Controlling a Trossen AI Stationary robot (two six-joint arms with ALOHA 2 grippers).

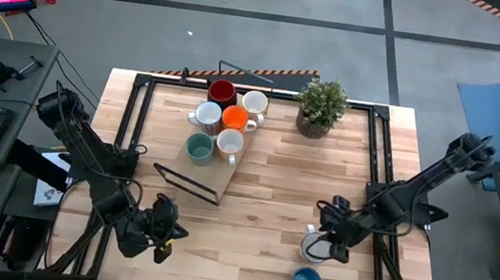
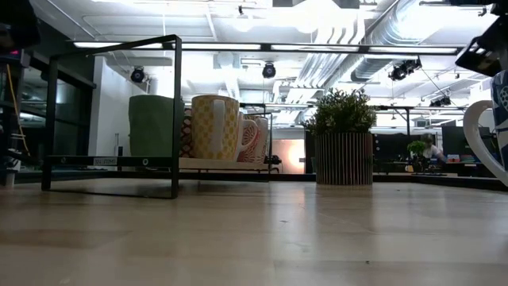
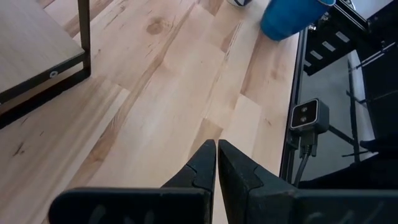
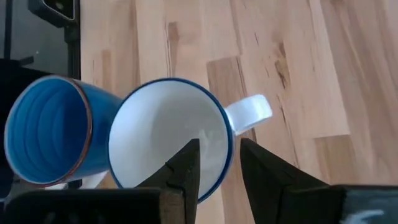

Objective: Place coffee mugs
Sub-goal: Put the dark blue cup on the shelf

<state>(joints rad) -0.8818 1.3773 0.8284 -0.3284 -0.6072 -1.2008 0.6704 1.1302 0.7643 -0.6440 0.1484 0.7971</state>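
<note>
White mug (image 4: 168,137) sits at our table's (image 1: 271,200) front right, beside the blue mug (image 4: 46,134). Right gripper (image 4: 217,158) straddles its rim, fingers spread. Left gripper (image 3: 216,163) closed, empty, front left.

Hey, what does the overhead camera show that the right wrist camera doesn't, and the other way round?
Only the high view shows the left gripper shut near the table's front-left, the six mugs grouped on the rack, and the potted plant. Only the right wrist view shows the right gripper straddling the white mug rim, one finger inside, one outside, and that mug's blue rim line. Both show the blue mug beside the white mug on the wooden table.
</note>
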